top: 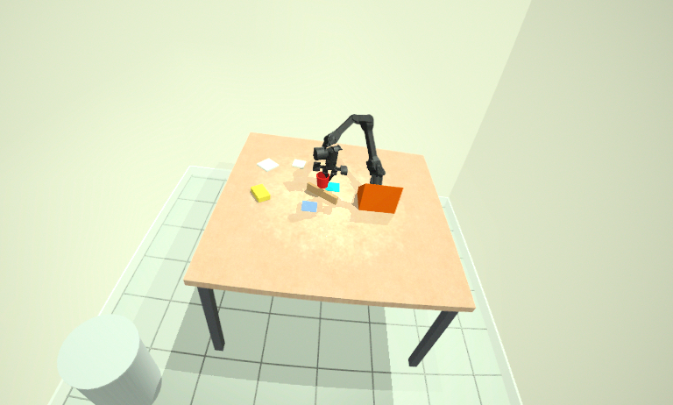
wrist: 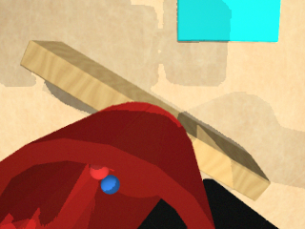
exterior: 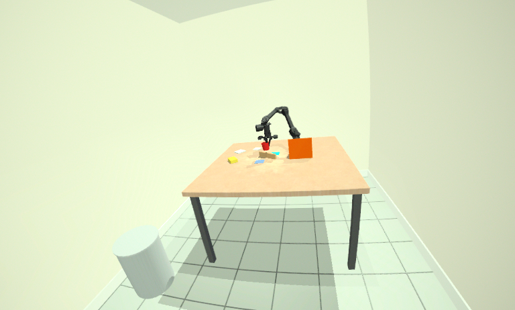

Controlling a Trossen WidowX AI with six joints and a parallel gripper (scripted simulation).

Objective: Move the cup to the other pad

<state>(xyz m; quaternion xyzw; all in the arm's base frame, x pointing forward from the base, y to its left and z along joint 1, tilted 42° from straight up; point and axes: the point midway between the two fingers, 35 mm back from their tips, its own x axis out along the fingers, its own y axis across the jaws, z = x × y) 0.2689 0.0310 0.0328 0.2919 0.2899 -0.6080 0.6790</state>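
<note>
My gripper point(top: 323, 174) point(exterior: 265, 140) is shut on the red cup point(top: 322, 180) point(exterior: 265, 145) point(wrist: 121, 178) and holds it in the air above the wooden bar point(top: 322, 193) point(exterior: 267, 154) point(wrist: 128, 98). In the wrist view a blue marble point(wrist: 110, 185) sits inside the cup. The cyan pad point(top: 333, 186) point(exterior: 275, 153) lies just beyond the bar, beside the cup. The light blue pad point(top: 308, 206) point(exterior: 259, 162) lies on the near side of the bar.
An orange box point(top: 379, 197) point(exterior: 300, 147) stands right of the pads near the arm's base. A yellow block point(top: 259, 193) point(exterior: 232, 160) lies to the left. Two white tiles point(top: 267, 164) point(top: 298, 163) lie at the back left. A pale cylinder bin point(top: 106, 361) point(exterior: 143, 261) stands on the floor.
</note>
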